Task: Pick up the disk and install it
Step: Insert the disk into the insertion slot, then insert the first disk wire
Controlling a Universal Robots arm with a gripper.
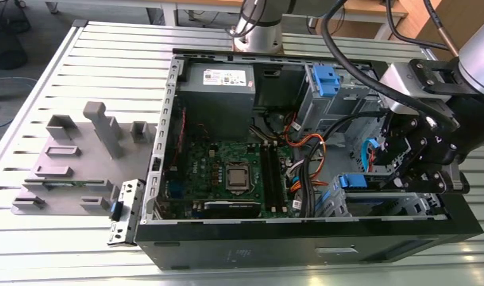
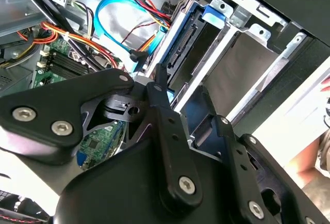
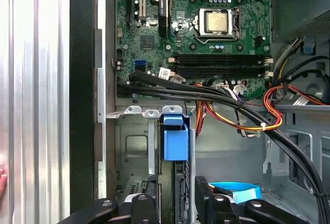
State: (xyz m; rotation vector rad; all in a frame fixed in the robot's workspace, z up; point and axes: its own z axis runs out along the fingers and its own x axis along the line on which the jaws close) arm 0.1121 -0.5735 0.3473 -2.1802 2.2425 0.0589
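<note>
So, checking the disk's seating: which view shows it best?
The second wrist view: the disk shows its connector end and blue rail in the bay. The first wrist view and exterior view show its blue tab.

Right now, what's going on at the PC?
The robot arm's gripper is down inside the open computer case, at the drive cage on the exterior view's right. The disk stands on edge in a slot of that cage, with the gripper right at it. Whether it's fully seated isn't clear.
</note>
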